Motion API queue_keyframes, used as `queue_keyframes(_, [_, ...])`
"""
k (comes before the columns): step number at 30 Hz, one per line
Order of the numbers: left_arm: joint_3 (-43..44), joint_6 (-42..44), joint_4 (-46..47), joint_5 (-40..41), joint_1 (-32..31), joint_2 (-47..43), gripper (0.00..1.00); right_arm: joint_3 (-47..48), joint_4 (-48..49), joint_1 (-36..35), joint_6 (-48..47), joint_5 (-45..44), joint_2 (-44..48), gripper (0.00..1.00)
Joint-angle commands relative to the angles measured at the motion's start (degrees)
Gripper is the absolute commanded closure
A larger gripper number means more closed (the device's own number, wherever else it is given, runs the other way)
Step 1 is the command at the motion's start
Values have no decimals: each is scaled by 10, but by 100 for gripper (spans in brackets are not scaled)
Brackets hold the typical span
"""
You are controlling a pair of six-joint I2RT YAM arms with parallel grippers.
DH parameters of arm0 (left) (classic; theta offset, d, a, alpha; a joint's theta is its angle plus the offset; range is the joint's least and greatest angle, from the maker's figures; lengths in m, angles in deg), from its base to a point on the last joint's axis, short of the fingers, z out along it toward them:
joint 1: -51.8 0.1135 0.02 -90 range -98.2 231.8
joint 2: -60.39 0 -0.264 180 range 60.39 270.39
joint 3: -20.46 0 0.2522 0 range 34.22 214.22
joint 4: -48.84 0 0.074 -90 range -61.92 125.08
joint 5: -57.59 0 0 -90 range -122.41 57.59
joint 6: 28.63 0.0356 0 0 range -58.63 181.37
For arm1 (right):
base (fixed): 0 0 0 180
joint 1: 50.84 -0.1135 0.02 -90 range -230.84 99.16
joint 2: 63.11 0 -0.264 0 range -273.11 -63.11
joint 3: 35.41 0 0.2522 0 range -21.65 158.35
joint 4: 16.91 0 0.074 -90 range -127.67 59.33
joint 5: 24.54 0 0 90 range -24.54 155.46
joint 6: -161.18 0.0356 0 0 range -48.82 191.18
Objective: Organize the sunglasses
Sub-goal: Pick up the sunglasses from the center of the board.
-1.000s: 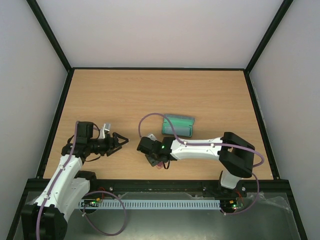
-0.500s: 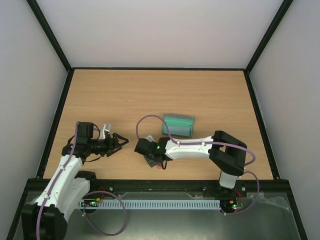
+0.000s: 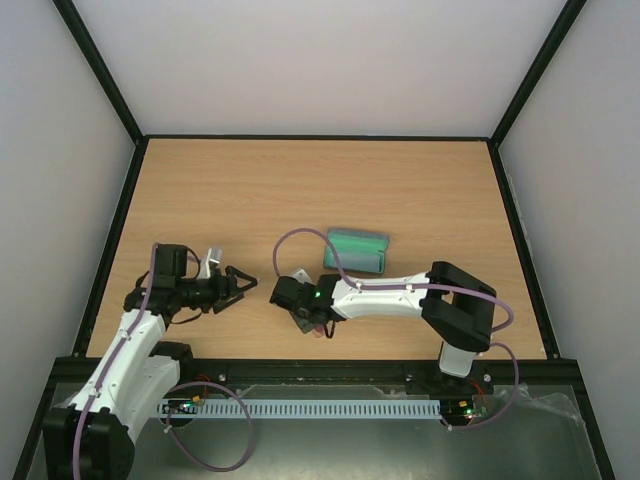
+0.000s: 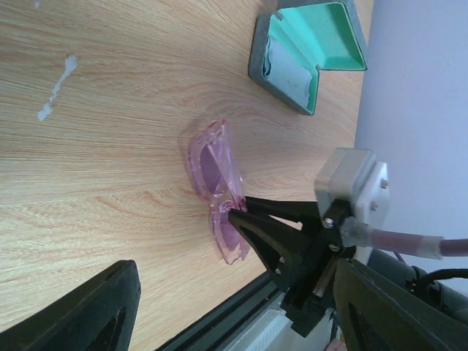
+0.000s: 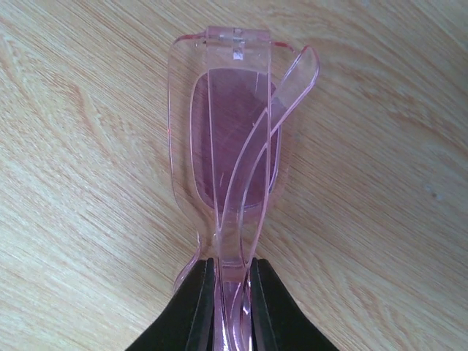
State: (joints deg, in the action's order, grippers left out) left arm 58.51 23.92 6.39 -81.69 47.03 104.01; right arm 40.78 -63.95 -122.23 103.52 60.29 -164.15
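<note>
Sunglasses (image 5: 230, 168), folded, lie close to the near edge of the bench, about midway along it. We find their long axis running roughly from near edge to far edge, with one pink lens end toward the near edge. We note the right gripper (image 5: 229, 269) pinching the frame at about its middle. The left gripper (image 3: 242, 283) hangs nearer the left edge, fingers spread, grasping nothing. Farther in, the case (image 4: 314, 36) lies open, well apart from the sunglasses.

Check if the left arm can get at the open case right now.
Probably not directly: the right gripper, shut on the sunglasses, sits between the open left gripper and the case. A route around the far side looks free.
</note>
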Motion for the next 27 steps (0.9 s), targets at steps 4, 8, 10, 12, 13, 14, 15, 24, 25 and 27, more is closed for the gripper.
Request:
queue_keyframes(4, [-6,10,13,1,-2,24,25,20,-60,-5,19,-58,68,94])
queue_keyframes(8, [-6,-22,48,27,-44,44,24,25,-92,4,28,-80,107,93])
queue_keyframes(10, [-9,-55,82,49,-94,57,24,23,-111,15,31,-93,130,93])
queue_keyframes(12, [-15,-94,127,73,-142,73,24,22,-131,33,34,-104,155,93])
queue_keyframes(13, [-19,-111,153,85,-166,82,23,23,-142,44,35,-109,169,93])
queue_keyframes(14, [-21,-129,177,96,-187,95,23,25,-151,56,36,-113,185,93])
queue_keyframes(15, [-21,-143,198,107,-209,115,23,28,-162,73,36,-115,201,93])
queue_keyframes(24, [31,-234,408,166,-335,330,25,82,-219,142,29,-136,263,93])
queue_keyframes(25, [42,-246,448,169,-345,356,25,84,-219,147,29,-136,267,93])
queue_keyframes(27, [71,-261,489,179,-366,406,25,86,-218,152,27,-133,272,93])
